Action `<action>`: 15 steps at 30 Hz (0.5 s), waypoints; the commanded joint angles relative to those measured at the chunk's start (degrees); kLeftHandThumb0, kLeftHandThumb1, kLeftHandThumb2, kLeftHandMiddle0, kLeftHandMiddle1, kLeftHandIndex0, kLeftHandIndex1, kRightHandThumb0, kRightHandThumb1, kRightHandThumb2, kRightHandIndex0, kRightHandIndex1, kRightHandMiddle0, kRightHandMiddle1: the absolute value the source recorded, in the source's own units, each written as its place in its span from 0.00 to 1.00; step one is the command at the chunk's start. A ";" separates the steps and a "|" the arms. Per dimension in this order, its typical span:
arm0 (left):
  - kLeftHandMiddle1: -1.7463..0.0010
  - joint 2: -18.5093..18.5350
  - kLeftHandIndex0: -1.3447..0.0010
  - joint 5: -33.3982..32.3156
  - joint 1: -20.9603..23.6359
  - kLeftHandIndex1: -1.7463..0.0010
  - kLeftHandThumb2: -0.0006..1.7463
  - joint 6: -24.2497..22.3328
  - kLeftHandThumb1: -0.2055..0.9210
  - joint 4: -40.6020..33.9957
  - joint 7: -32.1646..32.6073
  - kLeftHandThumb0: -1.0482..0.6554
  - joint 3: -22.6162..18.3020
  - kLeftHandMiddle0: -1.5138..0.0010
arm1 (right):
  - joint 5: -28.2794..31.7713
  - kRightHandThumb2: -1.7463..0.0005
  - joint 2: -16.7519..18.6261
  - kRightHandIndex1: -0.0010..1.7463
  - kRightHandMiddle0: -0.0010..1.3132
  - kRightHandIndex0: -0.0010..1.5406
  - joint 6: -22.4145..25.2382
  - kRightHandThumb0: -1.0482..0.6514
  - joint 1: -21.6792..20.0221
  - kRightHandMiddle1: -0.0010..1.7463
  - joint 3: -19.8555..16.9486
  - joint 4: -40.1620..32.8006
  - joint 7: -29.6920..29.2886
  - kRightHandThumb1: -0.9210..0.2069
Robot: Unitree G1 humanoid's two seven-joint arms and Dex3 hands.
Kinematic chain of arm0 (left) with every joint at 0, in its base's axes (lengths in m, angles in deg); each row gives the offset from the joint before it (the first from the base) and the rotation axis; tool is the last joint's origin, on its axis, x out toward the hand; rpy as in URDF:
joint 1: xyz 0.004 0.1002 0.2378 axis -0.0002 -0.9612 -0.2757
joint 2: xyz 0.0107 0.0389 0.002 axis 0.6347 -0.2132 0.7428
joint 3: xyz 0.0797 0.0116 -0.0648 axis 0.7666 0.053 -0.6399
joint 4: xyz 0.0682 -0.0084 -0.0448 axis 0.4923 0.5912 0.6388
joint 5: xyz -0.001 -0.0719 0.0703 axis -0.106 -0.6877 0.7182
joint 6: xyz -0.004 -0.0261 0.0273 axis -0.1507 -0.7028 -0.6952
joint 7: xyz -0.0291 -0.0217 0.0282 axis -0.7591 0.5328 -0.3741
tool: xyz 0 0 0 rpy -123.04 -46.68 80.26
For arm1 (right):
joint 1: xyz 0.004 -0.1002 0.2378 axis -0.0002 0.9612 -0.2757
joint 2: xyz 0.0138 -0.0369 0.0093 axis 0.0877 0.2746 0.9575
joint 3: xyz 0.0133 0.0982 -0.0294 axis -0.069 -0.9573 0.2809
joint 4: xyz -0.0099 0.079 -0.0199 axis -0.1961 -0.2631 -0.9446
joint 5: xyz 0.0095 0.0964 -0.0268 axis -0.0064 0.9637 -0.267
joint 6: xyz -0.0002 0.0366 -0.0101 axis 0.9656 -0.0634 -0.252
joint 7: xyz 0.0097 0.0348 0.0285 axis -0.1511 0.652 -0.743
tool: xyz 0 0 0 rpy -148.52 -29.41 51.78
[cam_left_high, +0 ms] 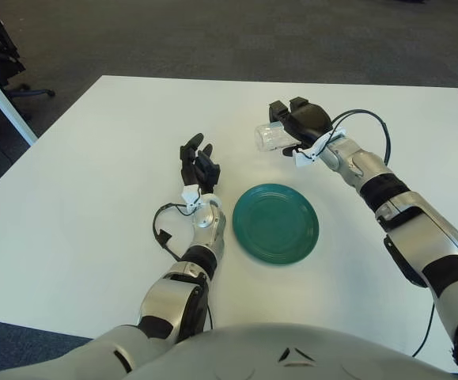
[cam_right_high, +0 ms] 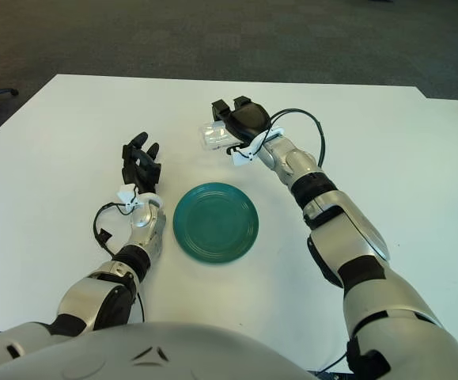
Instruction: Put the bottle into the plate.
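1. The right robot hand (cam_left_high: 290, 120) is stretched out over the middle of the white surface (cam_left_high: 78, 198), toward its far edge, with its black fingers (cam_left_high: 278, 109) curled around a clear bottle (cam_left_high: 270, 137).
2. The bottle lies on its side in that grasp, its free end pointing to the robot's left. Whether it touches the surface or is held just above it cannot be told.
3. The green plate (cam_left_high: 275, 223) sits flat on the surface nearer the robot's edge, with nothing in it. The bottle is beyond the plate's far rim and apart from it.
4. The left robot hand (cam_left_high: 198, 168) shows just beside the plate's left rim, its fingers spread and pointing away from the robot, holding nothing.
5. Past the surface's far left corner, a chair base (cam_left_high: 24, 93) and a white table leg (cam_left_high: 3, 99) stand on the dark carpet.
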 commanded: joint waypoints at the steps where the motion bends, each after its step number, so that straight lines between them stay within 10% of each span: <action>1: 0.67 -14.97 0.78 -1.96 -11.23 0.41 0.46 -0.49 1.00 5.95 1.13 0.16 -2.68 0.67 | 3.08 0.17 -2.76 1.00 0.53 0.72 1.15 0.31 1.48 1.00 -3.03 -6.90 4.07 0.63; 15: 0.65 -13.66 0.76 -0.49 -10.74 0.40 0.48 -1.07 1.00 6.85 3.04 0.18 -1.90 0.64 | 3.02 0.20 -8.26 1.00 0.51 0.72 5.11 0.32 13.24 1.00 -6.81 -30.79 14.39 0.60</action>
